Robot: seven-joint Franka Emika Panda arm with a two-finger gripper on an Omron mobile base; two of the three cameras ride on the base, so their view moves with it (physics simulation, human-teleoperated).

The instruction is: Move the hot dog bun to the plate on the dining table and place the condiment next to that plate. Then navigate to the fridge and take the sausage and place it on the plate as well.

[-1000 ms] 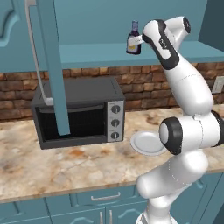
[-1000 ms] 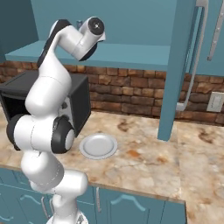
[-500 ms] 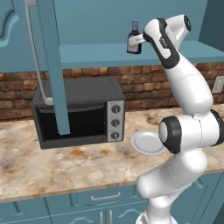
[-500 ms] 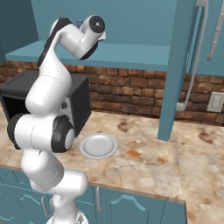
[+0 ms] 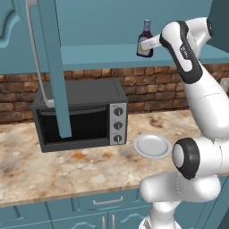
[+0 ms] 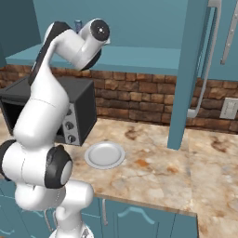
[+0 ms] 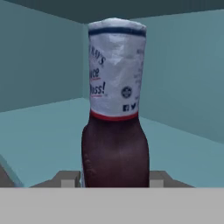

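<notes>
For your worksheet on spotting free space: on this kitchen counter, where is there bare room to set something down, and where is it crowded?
Bare stone lies in front of the microwave, and on the counter right of the small white plate, past the open cabinet door. Crowded: between microwave and plate.

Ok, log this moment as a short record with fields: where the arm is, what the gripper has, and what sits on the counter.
arm: raised high, reaching into the open teal cabinet above the counter
gripper: shut on the condiment
condiment: upright, dark bottle with a pale capped neck, at cabinet shelf level; whether it is lifted off the shelf cannot be told
cabinet door: swung open, hanging in front of the microwave
counter: holds a black microwave and a small white plate to its right
bun, sausage: not logged here
</notes>
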